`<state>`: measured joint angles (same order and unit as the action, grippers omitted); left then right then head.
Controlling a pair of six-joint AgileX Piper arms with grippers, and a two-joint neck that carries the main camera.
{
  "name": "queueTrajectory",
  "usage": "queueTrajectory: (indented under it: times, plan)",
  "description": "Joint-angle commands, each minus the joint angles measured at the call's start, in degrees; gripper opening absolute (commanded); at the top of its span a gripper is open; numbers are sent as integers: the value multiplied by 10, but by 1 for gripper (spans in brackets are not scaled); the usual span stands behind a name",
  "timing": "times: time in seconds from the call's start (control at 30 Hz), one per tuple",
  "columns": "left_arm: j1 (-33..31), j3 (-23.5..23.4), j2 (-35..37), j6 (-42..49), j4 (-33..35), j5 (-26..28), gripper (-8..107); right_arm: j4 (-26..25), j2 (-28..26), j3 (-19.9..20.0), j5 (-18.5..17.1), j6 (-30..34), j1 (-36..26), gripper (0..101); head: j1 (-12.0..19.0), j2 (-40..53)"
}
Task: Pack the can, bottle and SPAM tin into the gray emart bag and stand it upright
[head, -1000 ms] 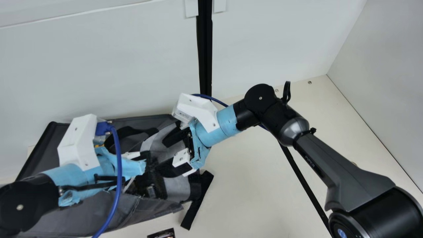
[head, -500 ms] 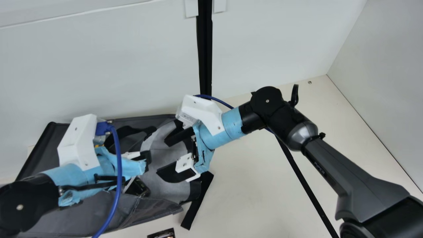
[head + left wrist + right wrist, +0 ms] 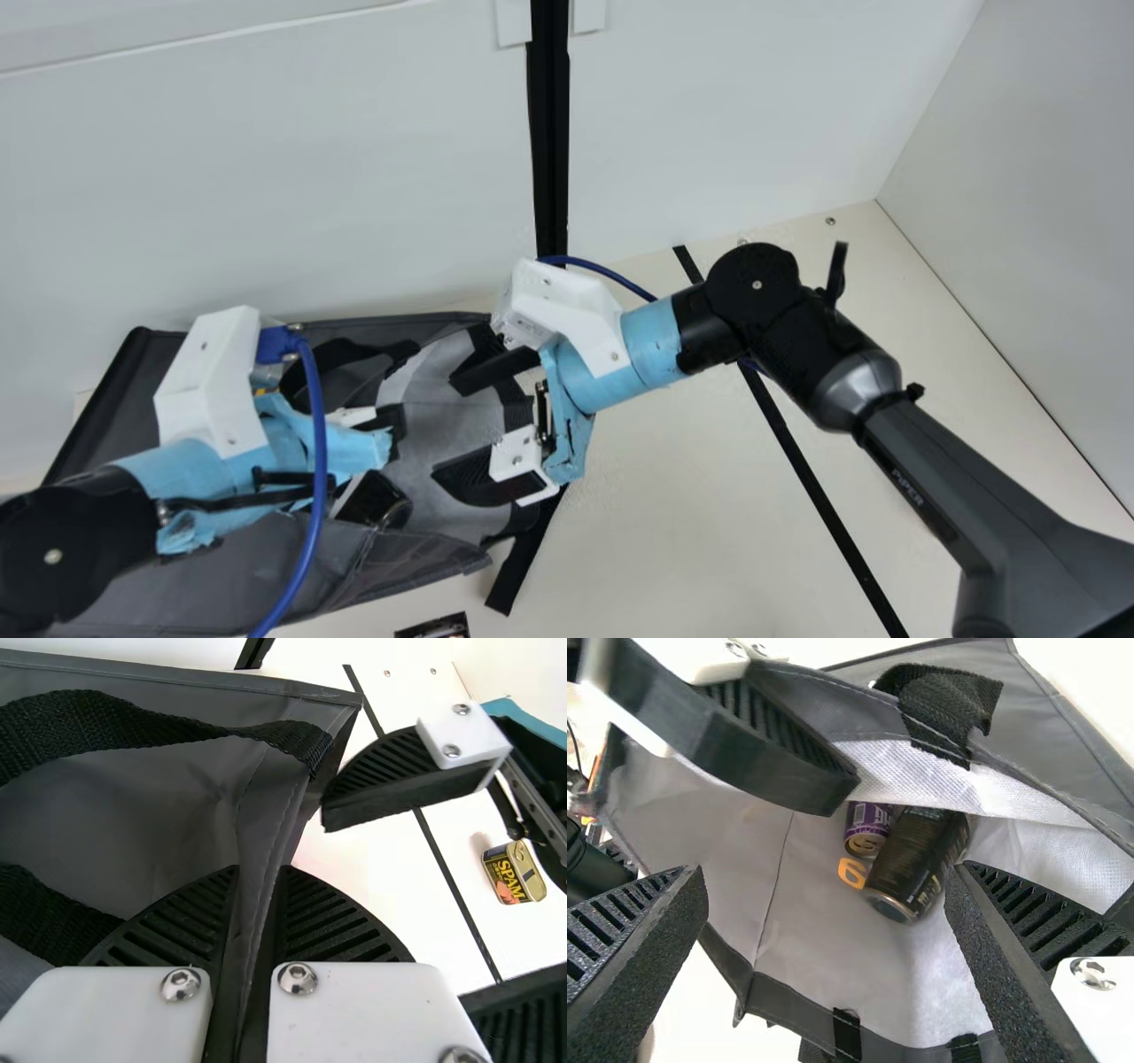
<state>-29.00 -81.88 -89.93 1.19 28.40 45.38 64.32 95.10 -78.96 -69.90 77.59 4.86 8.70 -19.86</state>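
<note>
Count: one gray emart bag (image 3: pixel 195 576), one can (image 3: pixel 868 826), one bottle (image 3: pixel 912 868) (dark, metal-rimmed, its far end hidden), one SPAM tin (image 3: pixel 514 873) and two claws. The bag extends towards 8 o'clock from the main view's centre, its mouth facing the right claw (image 3: pixel 447 431). The can and bottle lie inside on the pale lining (image 3: pixel 833 974), side by side. The SPAM tin rests on the cream worktop (image 3: pixel 673 496), outside the bag and apart from it.

Left claw (image 3: pixel 390 431): closed, with a fold of the bag's gray side pinched between its ribbed fingers (image 3: pixel 190 917). Right claw: at 3 o'clock from the left claw, spread wide at the bag mouth, nothing gripped (contact with the fabric cannot be determined).

One item (image 3: pixel 434 626), cut off by the main view's border, sits at 7 o'clock from that view's centre; its type cannot be determined. One long black line (image 3: pixel 819 478) crosses the worktop towards 5 o'clock. The pale back wall (image 3: pixel 266 177) carries one black vertical strip (image 3: pixel 550 133) at 12 o'clock; a pale side wall (image 3: pixel 1045 221) stands at 2 o'clock.
</note>
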Motion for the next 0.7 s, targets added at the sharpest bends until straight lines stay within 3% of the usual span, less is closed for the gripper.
queueTrajectory:
  times: [0.0, 0.67]
  plan:
    - [0, 0, 0, 0, 0, 0, -8, 2, -6, 5, 0, 3, -2, 95, 13, -1]
    - [0, 0, 0, 0, 0, 0, -8, -9, -67, 39, 0, 30, -77, 95, 13, -1]
